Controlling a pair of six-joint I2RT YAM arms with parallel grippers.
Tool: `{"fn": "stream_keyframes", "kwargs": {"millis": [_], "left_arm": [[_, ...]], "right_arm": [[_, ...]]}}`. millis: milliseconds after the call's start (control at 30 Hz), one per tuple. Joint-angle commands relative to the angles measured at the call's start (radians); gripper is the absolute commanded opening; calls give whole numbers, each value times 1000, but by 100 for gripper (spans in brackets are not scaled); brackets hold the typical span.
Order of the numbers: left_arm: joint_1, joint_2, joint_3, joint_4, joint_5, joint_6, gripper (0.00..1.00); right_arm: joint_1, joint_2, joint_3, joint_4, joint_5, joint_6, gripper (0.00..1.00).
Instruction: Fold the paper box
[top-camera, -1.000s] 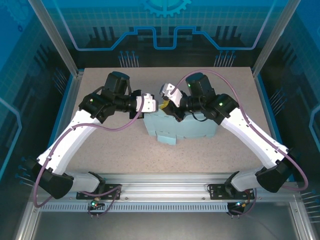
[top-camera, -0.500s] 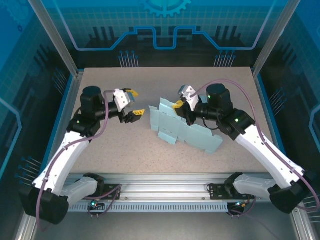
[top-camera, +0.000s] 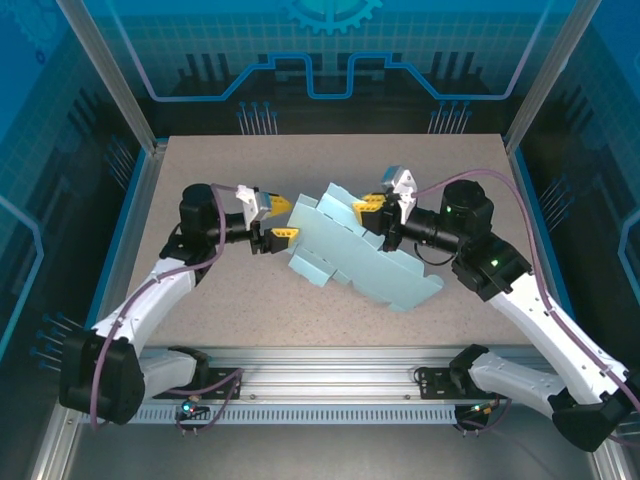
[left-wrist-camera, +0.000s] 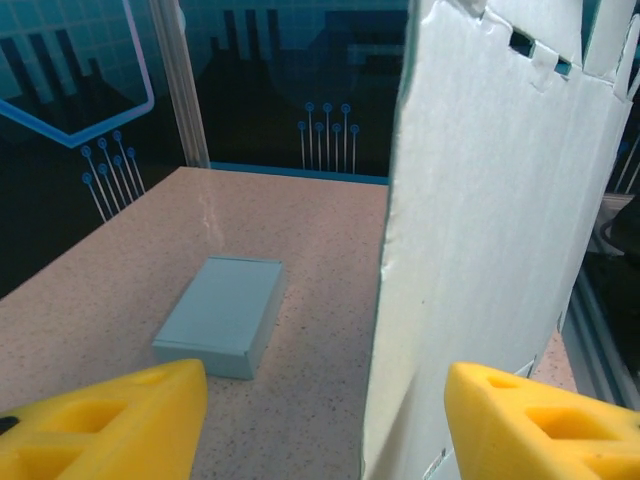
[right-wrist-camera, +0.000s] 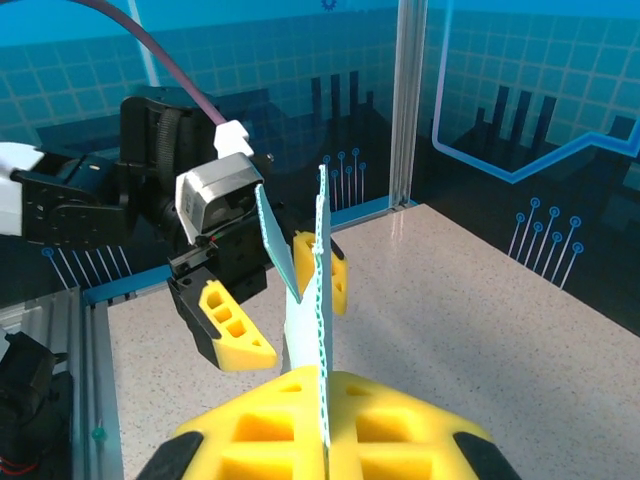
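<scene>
Top view: your pale blue flat cardboard paper box (top-camera: 365, 255) stands tilted; R gripper (top-camera: 372, 206) pinched shut on its top edge, L gripper (top-camera: 280, 218) agape beside it, empty. L wrist: box panel cut off top/bottom; contact w/ fingers (left-wrist-camera: 110, 415) unclear. R wrist: box edge-on, lower part hidden.

- The table (top-camera: 200, 300) has a flat, speckled beige top with a thin blue edging along its left and right sides.
- A metal rail (top-camera: 330, 365) runs along its near edge.
- In the left wrist view, a small closed grey-blue box (left-wrist-camera: 222, 315) lies flat on the table, towards the far side.
- The pale blue paper box (top-camera: 360, 255), still an open sheet, stands tilted over the middle of the table; whether its lower edge touches the top cannot be told.
</scene>
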Motion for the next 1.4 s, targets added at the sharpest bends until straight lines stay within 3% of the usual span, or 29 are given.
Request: {"fn": "stream_keyframes", "kwargs": {"millis": [0,167,467,633,733,833,933,1000,1267,1367], "left_arm": [[8,16,21,10,80,8,61],[8,25,27,-56,95,36,44],[8,59,93,-181,93,88,33],[8,70,119,-230,67,99,0],[8,53,136,-287,15,118,0],[8,24,194,-471,-50,207,0],[6,13,280,-704,-159,329,0],[6,20,343,-843,-250,402,0],[8,171,667,-1256,-467,671,0],[8,285,791,-1344,-527,705,0]], "right_arm": [[-10,-12,-13,61,-5,29,0],[-11,-13,-21,81,9,39,0],[-10,-8,-48,131,19,68,0],[-13,-10,-59,133,40,72,0],[-15,-8,-63,121,63,74,0],[-16,1,-64,84,123,83,2],[-16,18,-59,30,229,117,38],[-16,35,-54,-12,306,154,55],[-16,85,8,-130,417,237,97],[-18,84,1,-132,442,267,100]]}}
